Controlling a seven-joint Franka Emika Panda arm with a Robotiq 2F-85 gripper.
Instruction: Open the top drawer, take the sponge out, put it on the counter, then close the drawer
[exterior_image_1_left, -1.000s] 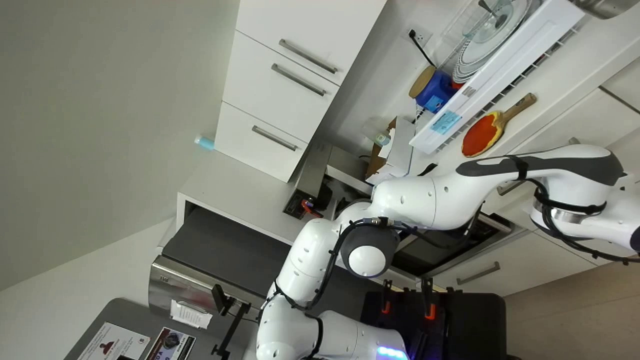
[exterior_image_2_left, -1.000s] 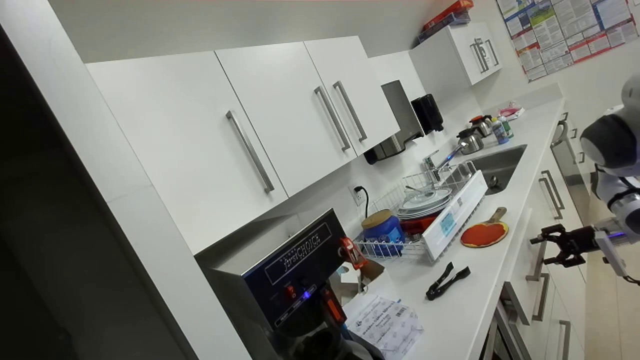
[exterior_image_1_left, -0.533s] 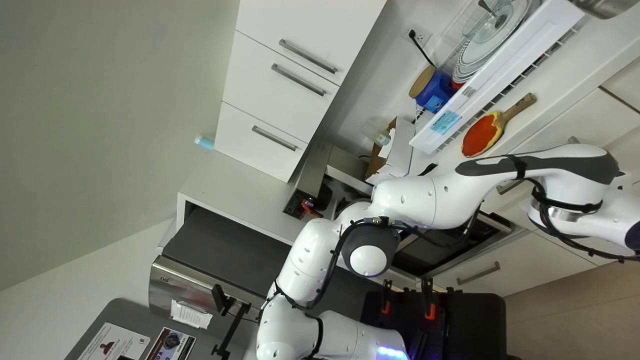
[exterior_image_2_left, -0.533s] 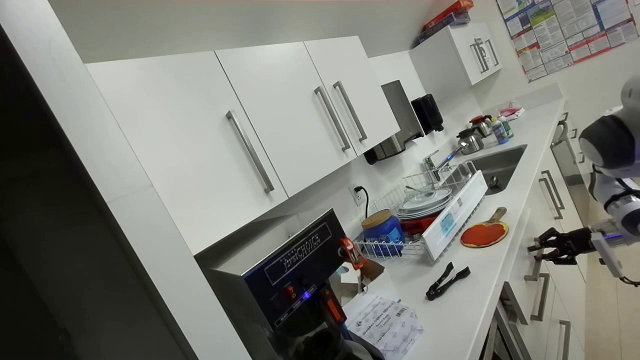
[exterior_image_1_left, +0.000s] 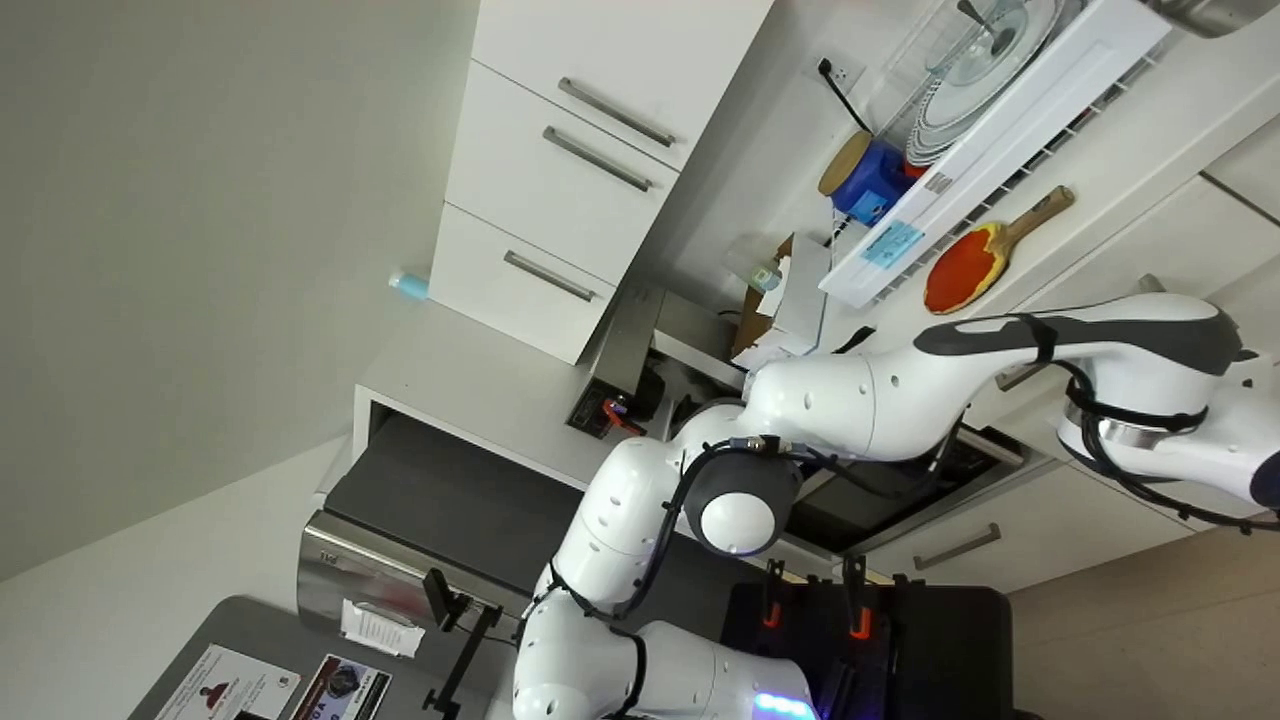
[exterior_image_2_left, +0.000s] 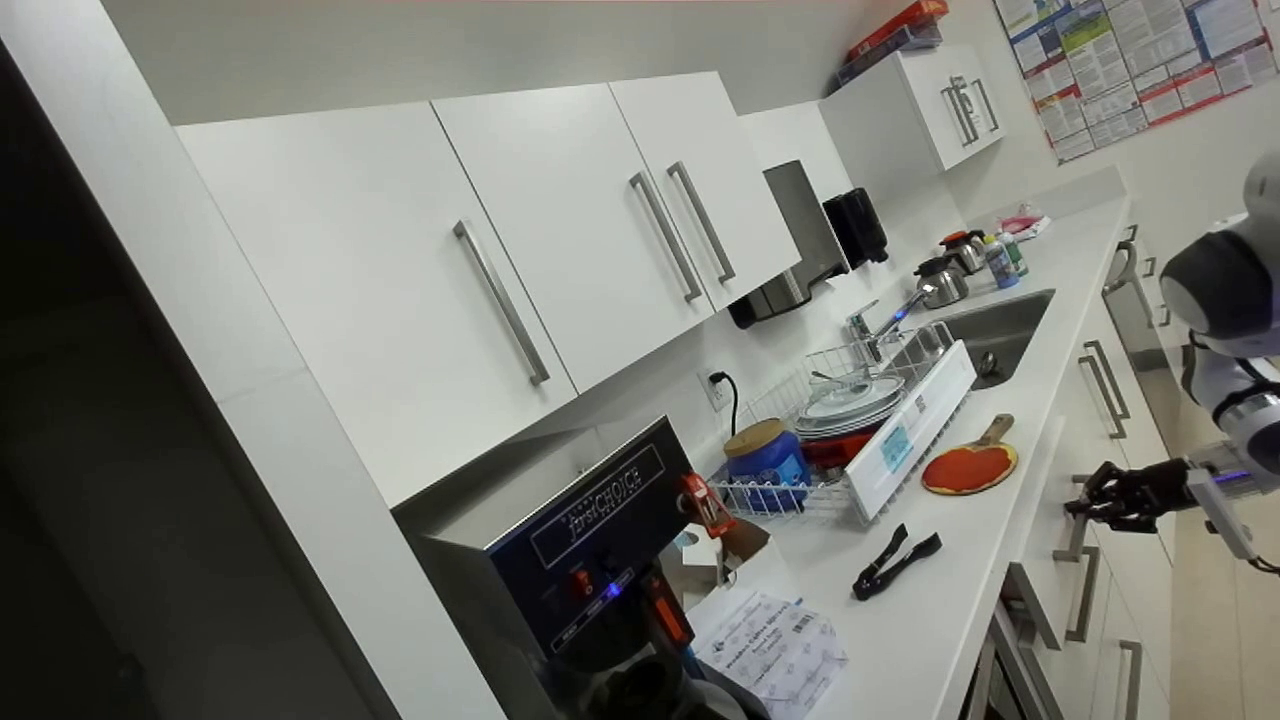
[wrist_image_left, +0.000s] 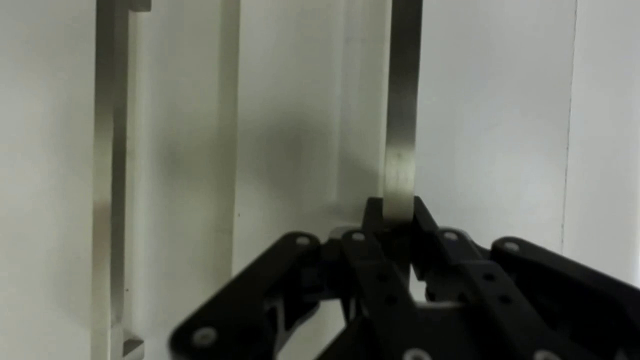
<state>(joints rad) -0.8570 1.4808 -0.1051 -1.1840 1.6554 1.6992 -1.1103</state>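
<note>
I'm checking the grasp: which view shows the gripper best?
The wrist view: it shows the gripper up close, jaws closed on both sides of a silver bar handle. In an exterior view the gripper looks small and dark; in an exterior view where the arm runs off the right edge, it is not seen.

The white, bar-handled top drawer looks closed beneath the long pale counter.

Tongs lie on the counter near a rack.

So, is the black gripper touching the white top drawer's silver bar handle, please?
Touching: the wrist view shows black fingers gripping the handle from both sides.
</note>
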